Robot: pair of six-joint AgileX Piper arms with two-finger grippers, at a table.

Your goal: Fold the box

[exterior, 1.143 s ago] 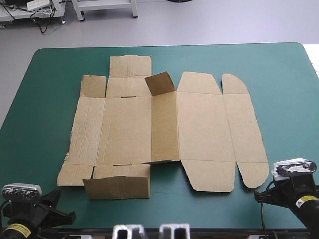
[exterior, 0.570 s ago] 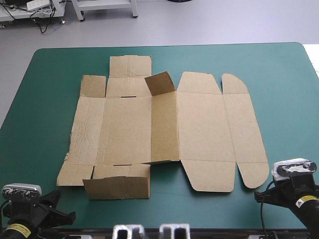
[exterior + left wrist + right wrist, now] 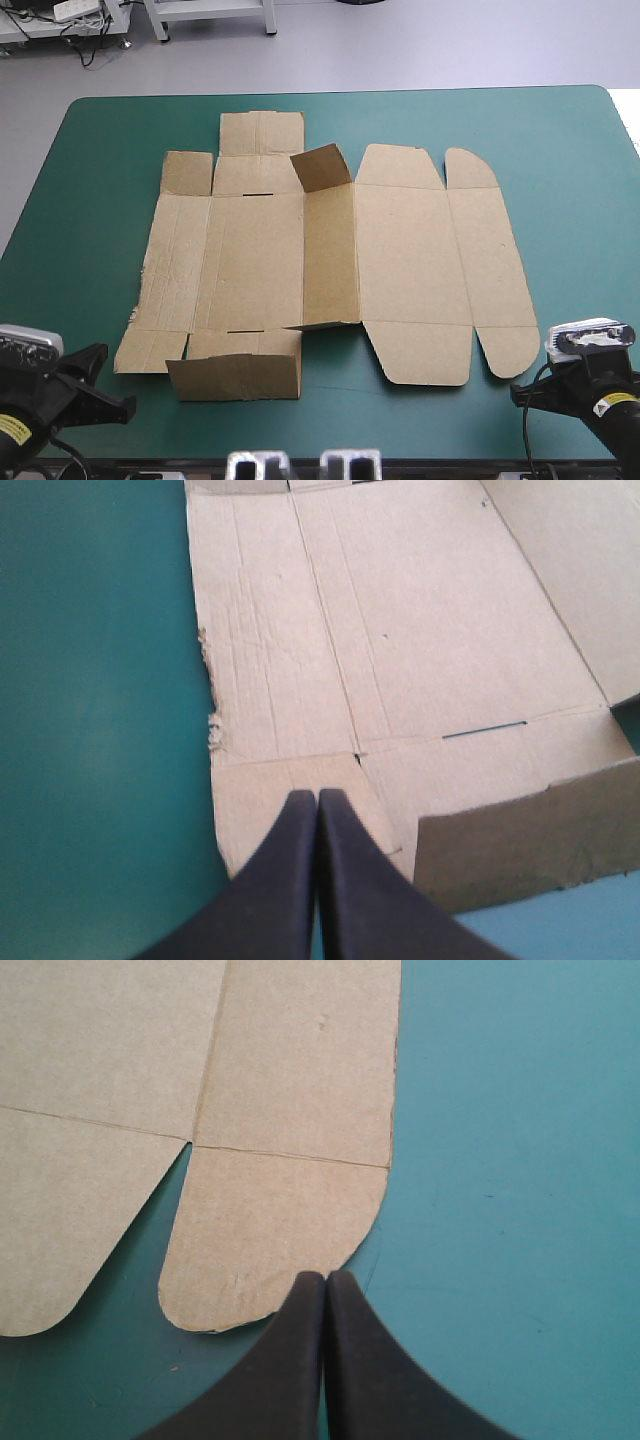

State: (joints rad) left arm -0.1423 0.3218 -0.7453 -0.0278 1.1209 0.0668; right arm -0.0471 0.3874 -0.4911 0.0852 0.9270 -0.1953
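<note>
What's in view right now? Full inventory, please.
box: 1, brown, lying mostly flat across the middle of the table
near flap: 1, brown, raised at the box's near edge, left of centre
far flap: 1, brown, raised at the box's far edge
table: 1, teal-green cover, under everything
left claw: 1, black, shut, at the near-left corner, pointing at the box's near-left corner flap
right claw: 1, black, shut, at the near-right corner, by the box's rounded end flap
</note>
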